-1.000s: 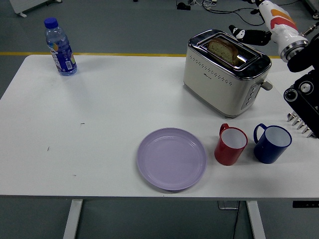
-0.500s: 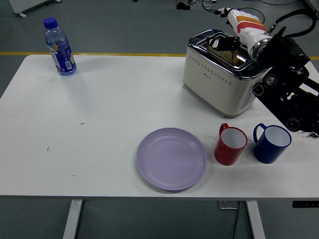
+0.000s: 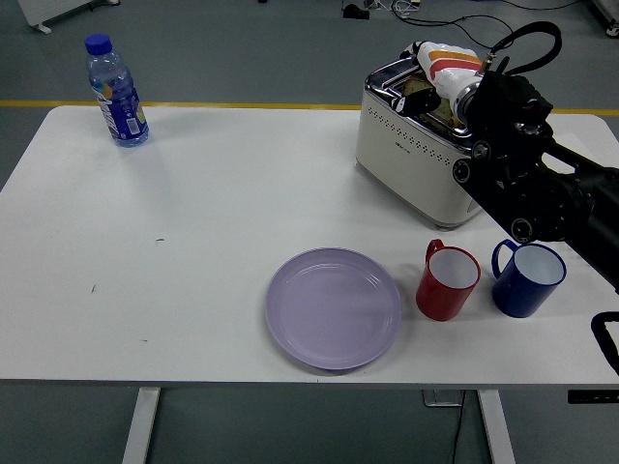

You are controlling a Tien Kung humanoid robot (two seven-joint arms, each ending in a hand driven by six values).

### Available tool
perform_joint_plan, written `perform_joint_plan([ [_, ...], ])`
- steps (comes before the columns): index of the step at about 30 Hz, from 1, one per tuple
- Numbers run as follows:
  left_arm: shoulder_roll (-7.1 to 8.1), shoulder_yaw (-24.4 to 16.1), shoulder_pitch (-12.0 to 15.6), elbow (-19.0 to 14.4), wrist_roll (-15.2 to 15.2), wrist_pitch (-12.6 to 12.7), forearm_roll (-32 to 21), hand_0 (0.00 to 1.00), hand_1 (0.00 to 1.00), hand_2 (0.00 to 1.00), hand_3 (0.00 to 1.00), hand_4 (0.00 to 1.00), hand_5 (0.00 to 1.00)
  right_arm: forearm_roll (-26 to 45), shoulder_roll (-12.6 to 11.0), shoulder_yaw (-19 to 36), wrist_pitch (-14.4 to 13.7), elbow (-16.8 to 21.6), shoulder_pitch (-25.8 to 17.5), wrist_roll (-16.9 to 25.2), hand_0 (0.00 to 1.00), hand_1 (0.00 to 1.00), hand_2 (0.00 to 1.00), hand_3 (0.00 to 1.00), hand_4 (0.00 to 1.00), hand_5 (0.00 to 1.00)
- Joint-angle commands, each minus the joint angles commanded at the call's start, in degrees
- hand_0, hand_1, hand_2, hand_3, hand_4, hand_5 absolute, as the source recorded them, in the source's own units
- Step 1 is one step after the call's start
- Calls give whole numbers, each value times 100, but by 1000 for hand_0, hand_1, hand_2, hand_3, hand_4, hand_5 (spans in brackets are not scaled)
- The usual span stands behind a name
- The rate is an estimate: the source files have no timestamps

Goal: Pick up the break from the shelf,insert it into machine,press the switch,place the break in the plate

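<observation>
The cream toaster (image 3: pixel 411 145) stands at the back right of the white table (image 3: pixel 193 222). A brown slice of bread (image 3: pixel 421 95) shows in its top slot, mostly covered. My right hand (image 3: pixel 432 70), white with orange stripes, is down over the slot right at the bread. Whether it holds the slice is hidden by the hand's back. The black right arm (image 3: pixel 522 184) crosses over the toaster's right end and hides the lever side. The lilac plate (image 3: pixel 334 307) lies empty near the front edge, left of the mugs.
A red mug (image 3: pixel 448 280) and a blue mug (image 3: pixel 527 278) stand side by side just in front of the toaster, under my forearm. A blue-capped water bottle (image 3: pixel 116 90) stands at the far left corner.
My right arm has swung in from the right edge over the toaster. The hand has moved left and down onto the slot, covering most of the bread.
</observation>
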Motion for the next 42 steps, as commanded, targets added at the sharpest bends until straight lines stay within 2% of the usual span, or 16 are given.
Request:
perform_joint_plan([
  [4,0,-18,-2,0,-3,5,21,601,457,425,546,291,928,-149,124,10,-6,-252,46,-30,771,730,781,819,790,390],
  [5,0,-30,0,0,-7,10,30,601,451,422,546,291,928,-166,129,5,-11,-270,49,-39,713,665,695,767,794,375],
  [10,0,-53,-4,0,-18,34,67,601,451,422,546,291,928,-309,163,-15,-79,-350,67,-148,713,665,695,767,794,375],
  [11,0,-51,-6,0,-16,32,69,600,449,420,546,291,927,-339,182,-13,-76,-380,79,-169,637,609,630,733,788,365],
  [15,0,-52,-2,0,-13,32,81,600,449,420,546,291,927,-370,215,-21,-79,-438,107,-215,637,609,630,733,788,365],
  [16,0,-60,2,0,-12,32,89,600,449,420,545,291,924,-361,227,-31,-69,-460,115,-223,554,546,569,689,777,353],
  [21,0,-68,11,0,-5,25,114,600,449,420,545,291,924,-339,274,-48,-47,-546,128,-258,554,546,569,689,777,353],
  [22,0,-69,13,0,-5,24,118,600,448,420,546,292,927,-340,281,-48,-48,-555,127,-266,467,498,529,660,764,330],
  [27,0,-62,20,0,-4,23,118,600,448,420,546,292,927,-418,321,-32,-192,-649,131,-374,467,498,529,660,764,330],
  [28,0,-62,20,0,-4,23,117,600,444,418,545,291,923,-419,321,-33,-194,-651,131,-377,400,435,469,619,745,321],
  [40,0,13,-30,0,-9,40,28,600,443,418,545,291,921,-528,321,-34,-251,-762,174,-523,367,408,461,609,740,308],
  [41,0,13,-32,0,-9,40,26,599,442,417,544,291,920,-505,321,-40,-248,-776,175,-517,309,385,439,585,712,283],
  [42,0,14,-33,0,-9,40,24,599,442,417,544,291,920,-467,321,-50,-242,-798,178,-508,309,385,439,585,712,283],
])
